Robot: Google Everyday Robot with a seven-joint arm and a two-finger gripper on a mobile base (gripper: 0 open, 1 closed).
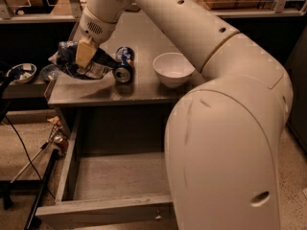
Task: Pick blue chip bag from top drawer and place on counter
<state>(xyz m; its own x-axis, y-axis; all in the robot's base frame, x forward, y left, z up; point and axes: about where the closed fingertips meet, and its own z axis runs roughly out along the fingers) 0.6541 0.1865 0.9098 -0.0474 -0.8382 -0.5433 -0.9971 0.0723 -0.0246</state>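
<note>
The blue chip bag (72, 60), dark blue and crumpled, is at the left edge of the grey counter (144, 87), just above its surface. My gripper (82, 57) reaches down from the white arm and is shut on the bag, with a pale finger (85, 51) across its front. The top drawer (115, 176) stands pulled open below the counter. Its inside shows bare, and the small knob (158, 217) is on its front panel.
A blue soda can (123, 64) lies on its side right of the bag. A white bowl (173, 69) stands further right. My large white arm (230, 143) covers the right of the drawer. A side shelf with bowls (21, 73) and cables are at left.
</note>
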